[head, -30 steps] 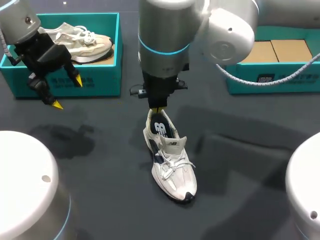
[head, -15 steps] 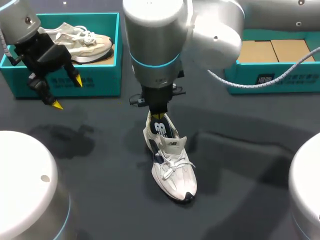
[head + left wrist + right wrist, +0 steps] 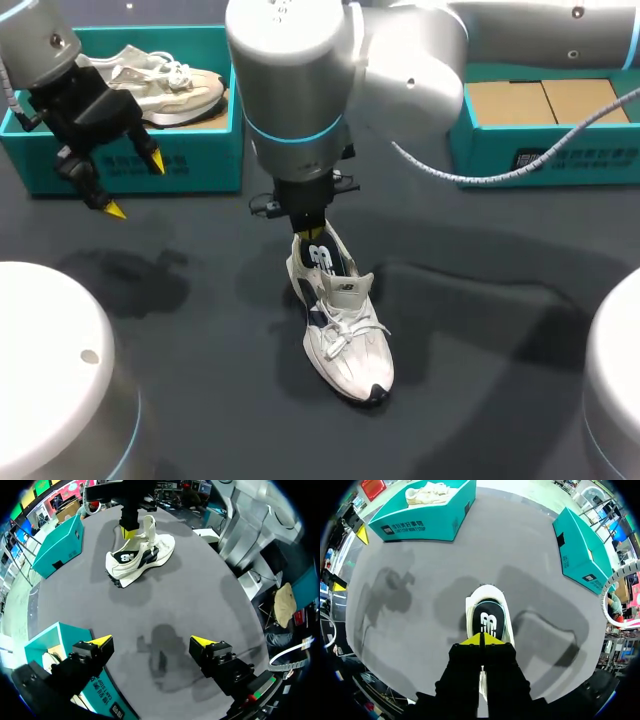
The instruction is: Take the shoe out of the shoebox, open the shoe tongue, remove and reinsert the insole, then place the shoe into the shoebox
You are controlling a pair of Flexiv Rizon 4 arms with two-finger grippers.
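Observation:
A white sneaker (image 3: 343,330) stands on the dark table at the middle, toe toward me, tongue (image 3: 346,289) lifted. Its dark insole (image 3: 322,258) shows in the opening and lies under the right gripper's tips in the right wrist view (image 3: 488,620). My right arm reaches past the middle. Its gripper (image 3: 311,233) is shut, its yellow tips together above the heel end of the insole (image 3: 481,639); I see nothing held between them. My left gripper (image 3: 136,185) hangs open and empty above the table, in front of the left shoebox (image 3: 130,160). Its wrist view shows the sneaker (image 3: 142,555) far ahead.
The left teal shoebox holds another pale sneaker (image 3: 165,85). A second teal box (image 3: 540,150) with brown cardboard inside stands at the back right. White round arm bases (image 3: 50,370) (image 3: 615,380) fill both front corners.
My right arm has swung leftward and its shut gripper has come down a little toward the heel end of the insole. The sneaker and the left arm have not moved.

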